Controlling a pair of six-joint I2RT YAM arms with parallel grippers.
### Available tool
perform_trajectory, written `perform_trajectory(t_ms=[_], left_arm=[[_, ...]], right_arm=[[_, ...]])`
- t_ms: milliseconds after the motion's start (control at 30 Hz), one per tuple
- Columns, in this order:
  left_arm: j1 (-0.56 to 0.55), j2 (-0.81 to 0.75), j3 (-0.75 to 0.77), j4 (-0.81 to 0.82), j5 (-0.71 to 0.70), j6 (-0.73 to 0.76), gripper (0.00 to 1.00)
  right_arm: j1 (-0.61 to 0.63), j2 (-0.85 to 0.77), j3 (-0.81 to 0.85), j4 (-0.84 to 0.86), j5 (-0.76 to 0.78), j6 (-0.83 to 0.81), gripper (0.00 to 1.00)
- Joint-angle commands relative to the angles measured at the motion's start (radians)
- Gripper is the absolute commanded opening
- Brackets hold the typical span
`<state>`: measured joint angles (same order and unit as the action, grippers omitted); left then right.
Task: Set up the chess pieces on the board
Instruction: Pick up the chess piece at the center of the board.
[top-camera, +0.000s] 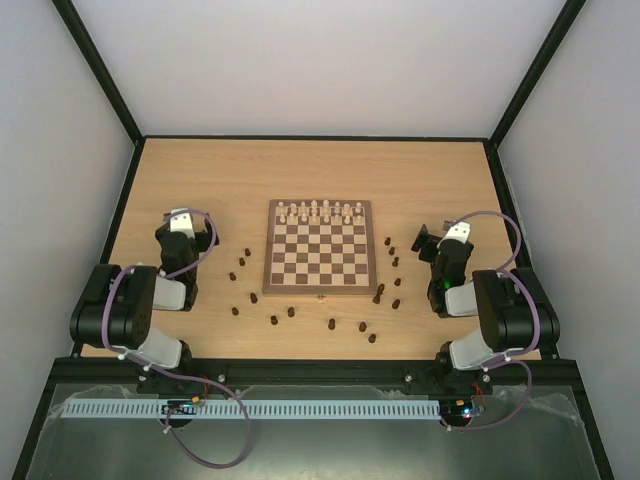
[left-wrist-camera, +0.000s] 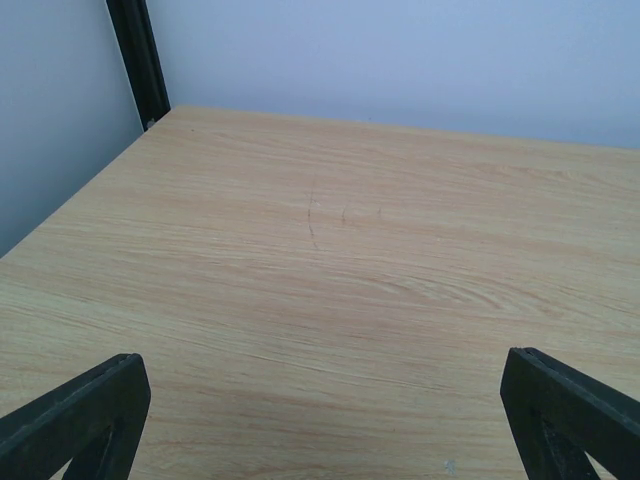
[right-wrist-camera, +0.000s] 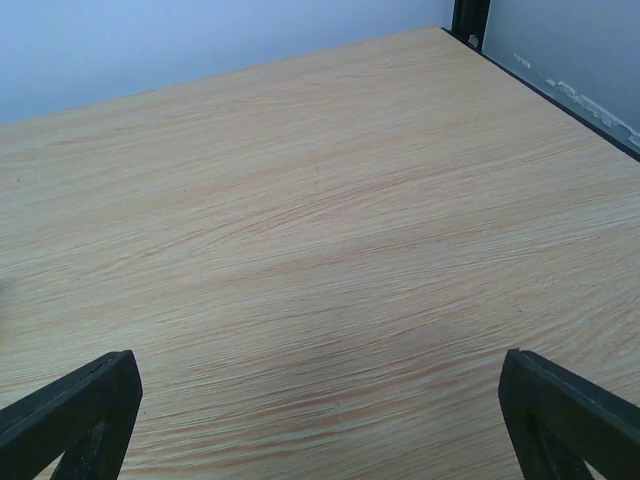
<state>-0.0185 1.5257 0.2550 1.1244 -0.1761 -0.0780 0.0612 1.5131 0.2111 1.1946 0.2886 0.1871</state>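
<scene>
Black fingertips (left-wrist-camera: 85, 410) fill the bottom corners of the left wrist view, far apart, with only bare wood between them. The right wrist view shows the same. So the left gripper (top-camera: 205, 238) and the right gripper (top-camera: 425, 240) both stand wide and hold nothing.

The chess pieces (top-camera: 290, 311), tiny dark brown wooden men, lie off the board (top-camera: 269, 255). They are strewn in a loose arc on the table (top-camera: 320, 170), by the board's left edge, along its near edge and by its right edge. No dark man shows on a square. The pale chessmen (top-camera: 320, 210) line the two far rows.

Each dark piece is probably very light, stiff and smooth. It should tip or skid at a slight nudge, so the pinch likely belongs low on the body, just above the base, with the fingers coming straight down. The near rows stand free for them.

Both arms are folded, elbows raised near their bases, forearms reaching away from the near edge. The left gripper sits well left of the board. The right gripper sits near the pieces scattered on the right. Neither wrist camera has a piece in sight.
</scene>
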Motion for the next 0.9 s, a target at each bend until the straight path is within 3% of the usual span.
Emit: perform_trajectory(t_ms=[0, 333, 500, 567, 633, 700, 867], left_arm=[[0.004, -0.002, -0.006, 0.070, 0.006, 0.001, 0.99], [0.003, -0.004, -0.010, 0.091, 0.007, 0.002, 0.99], [-0.035, -0.046, 0.058, -0.055, -0.061, 0.022, 0.99], [-0.066, -0.064, 0.087, -0.123, -0.083, 0.049, 0.99], [-0.103, -0.083, 0.135, -0.211, -0.101, 0.084, 0.99], [-0.126, -0.116, 0.182, -0.296, -0.117, 0.099, 0.99], [-0.134, -0.231, 0.317, -0.519, -0.061, -0.025, 0.99]], right_arm=[[0.004, 0.003, 0.011, 0.037, 0.012, -0.008, 0.99], [0.004, 0.000, 0.011, 0.051, 0.015, -0.011, 0.99], [0.005, -0.025, 0.002, 0.049, -0.114, -0.069, 0.99], [0.008, -0.105, 0.026, -0.063, -0.101, -0.064, 0.99], [0.009, -0.170, 0.109, -0.289, -0.032, -0.007, 0.99], [0.014, -0.207, 0.144, -0.371, -0.042, 0.001, 0.99], [0.046, -0.360, 0.201, -0.589, -0.003, 0.098, 0.99]])
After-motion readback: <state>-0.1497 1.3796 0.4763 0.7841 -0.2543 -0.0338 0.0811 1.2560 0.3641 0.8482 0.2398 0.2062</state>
